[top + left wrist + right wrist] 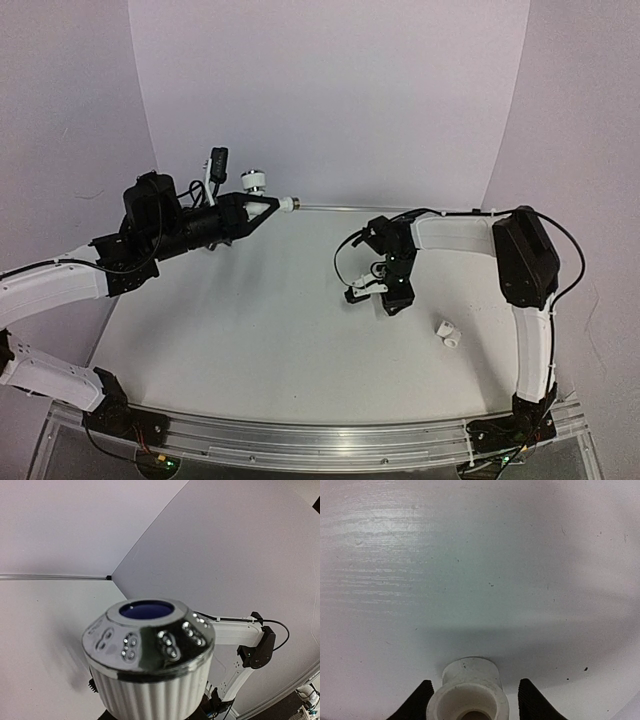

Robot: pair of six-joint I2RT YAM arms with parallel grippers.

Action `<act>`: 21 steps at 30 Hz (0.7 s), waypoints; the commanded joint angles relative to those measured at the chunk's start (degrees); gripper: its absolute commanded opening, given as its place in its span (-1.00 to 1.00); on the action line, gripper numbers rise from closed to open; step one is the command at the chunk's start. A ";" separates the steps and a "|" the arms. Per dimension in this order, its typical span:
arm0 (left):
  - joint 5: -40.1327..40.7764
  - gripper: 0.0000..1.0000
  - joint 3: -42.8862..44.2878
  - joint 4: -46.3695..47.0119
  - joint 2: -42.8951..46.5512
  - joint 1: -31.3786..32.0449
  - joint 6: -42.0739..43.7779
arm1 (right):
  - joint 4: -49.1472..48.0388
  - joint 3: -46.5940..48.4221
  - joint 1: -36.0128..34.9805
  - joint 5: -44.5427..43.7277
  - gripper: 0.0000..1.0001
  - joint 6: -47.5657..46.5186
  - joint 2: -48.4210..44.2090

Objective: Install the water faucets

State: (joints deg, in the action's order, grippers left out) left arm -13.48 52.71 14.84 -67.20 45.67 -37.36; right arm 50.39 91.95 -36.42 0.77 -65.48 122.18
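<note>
White plastic faucet body with ribbed round knob [150, 655] rides high over the far edge of the white table [250, 330], pinched in the left gripper [266, 207] — presented, we judge, for mating. Fingers of the right gripper [476, 694] flank a short white tubular fitting [468, 677] — whether they squeeze it, we cannot tell.

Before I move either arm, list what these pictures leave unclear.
- Left wrist view: the faucet, close and blurred, hides the fingers of the left gripper.
- Right wrist view: the bottom edge cuts off the tubular fitting and the right gripper, so contact cannot be judged.
- Top view: the loose white part is too small to identify.
</note>
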 commanded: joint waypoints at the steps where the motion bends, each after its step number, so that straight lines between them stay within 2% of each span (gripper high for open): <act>1: 0.93 -0.99 0.59 0.84 0.21 -0.31 1.15 | -0.17 -0.44 -0.40 -0.77 -0.08 -0.14 0.75; 3: 0.95 -1.00 0.84 0.52 0.06 -0.32 1.15 | -0.12 0.05 -0.40 -0.77 -0.25 0.20 0.53; 8: 0.06 -0.99 1.98 -0.82 0.10 -0.32 1.55 | 1.72 3.04 -0.40 0.13 -0.51 0.65 -3.19; 15: -5.87 -1.00 1.98 -1.71 2.73 -2.31 -0.64 | 4.27 12.18 -0.33 8.50 -0.73 -0.64 -13.73; 21: -16.93 -1.00 2.71 2.00 1.89 -3.51 -5.56 | -3.26 11.57 -0.39 19.28 -0.78 -4.58 -26.18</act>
State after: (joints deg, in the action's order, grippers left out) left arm -21.21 52.75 11.69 -66.59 42.67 -39.41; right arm 51.54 102.14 -36.42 11.44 -66.76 106.11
